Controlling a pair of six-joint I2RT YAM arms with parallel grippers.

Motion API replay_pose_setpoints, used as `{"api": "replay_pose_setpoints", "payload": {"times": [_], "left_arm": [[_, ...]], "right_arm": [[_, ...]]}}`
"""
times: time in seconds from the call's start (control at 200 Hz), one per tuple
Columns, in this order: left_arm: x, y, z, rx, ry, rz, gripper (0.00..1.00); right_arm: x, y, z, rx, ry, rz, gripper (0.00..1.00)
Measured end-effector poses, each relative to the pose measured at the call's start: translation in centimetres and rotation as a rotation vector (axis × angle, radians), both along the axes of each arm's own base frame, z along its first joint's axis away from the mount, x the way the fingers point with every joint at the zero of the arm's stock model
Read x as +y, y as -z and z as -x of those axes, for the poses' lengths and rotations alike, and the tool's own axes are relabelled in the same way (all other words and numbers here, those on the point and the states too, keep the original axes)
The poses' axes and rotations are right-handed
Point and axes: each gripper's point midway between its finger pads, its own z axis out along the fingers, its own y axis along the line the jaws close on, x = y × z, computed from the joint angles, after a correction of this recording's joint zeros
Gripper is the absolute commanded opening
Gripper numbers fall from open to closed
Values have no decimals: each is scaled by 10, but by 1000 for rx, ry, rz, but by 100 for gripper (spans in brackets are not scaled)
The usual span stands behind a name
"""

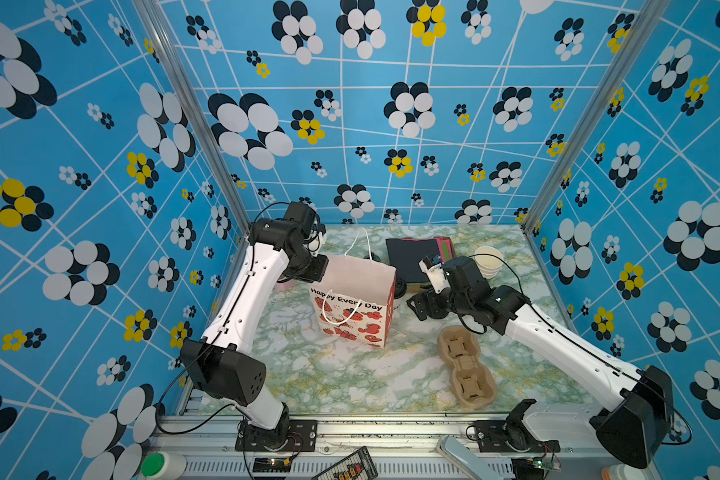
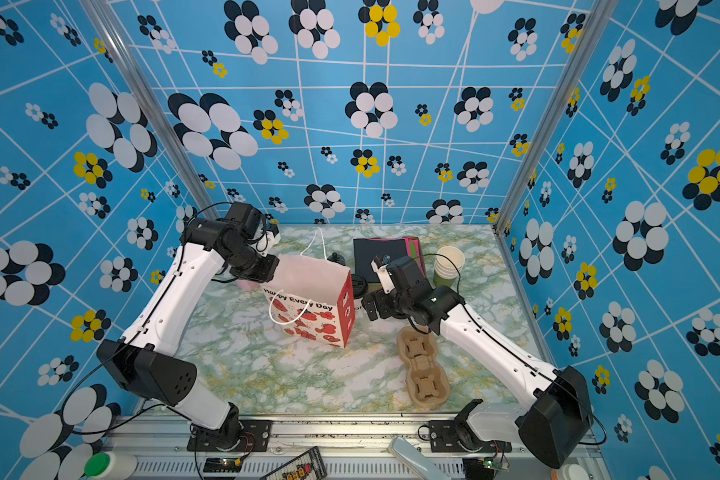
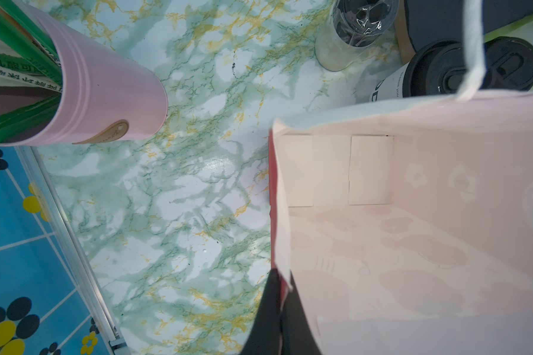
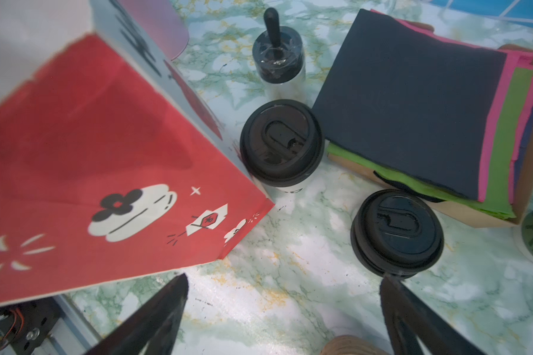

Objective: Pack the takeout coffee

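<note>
The takeout coffee, a white paper cup under a black sip lid, stands on the table right beside the red side of the gift bag; both top views show it just right of the bag. My right gripper hovers open over bare table, a short way from the cup, touching nothing. It shows in a top view as well. My left gripper is shut on the bag's upper side edge, one finger inside, one outside. The upright bag holds nothing.
A squat stack of black lids sits close to my right finger. A box of coloured napkins, stacked paper cups and a wrapped bottle stand behind. A brown cup carrier lies in front. A pink holder stands left of the bag.
</note>
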Motion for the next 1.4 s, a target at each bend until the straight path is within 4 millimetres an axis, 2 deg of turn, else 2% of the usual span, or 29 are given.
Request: {"api": "replay_pose_setpoints", "payload": {"times": [0.18, 0.39, 0.545, 0.785, 1.054, 1.249, 1.399], "left_arm": [[2, 6, -6, -31, 37, -26, 0], [0, 2, -7, -58, 52, -11, 0], [-5, -8, -2, -82, 65, 26, 0], [-14, -23, 7, -118, 90, 93, 0], [-20, -26, 12, -102, 85, 155, 0], [-21, -29, 18, -58, 36, 239, 0], [-22, -35, 28, -40, 0, 310, 0]], "right_arm": [[-3, -13, -40, -48, 62, 4, 99], [23, -14, -75, -62, 30, -2, 99], [37, -5, -85, -38, 0, -14, 99], [51, -4, -72, 7, -74, -84, 99], [67, 1, -29, 88, -175, -150, 98], [82, -19, 0, 82, -255, -200, 98], [85, -34, 17, 81, -287, -236, 98]]}}
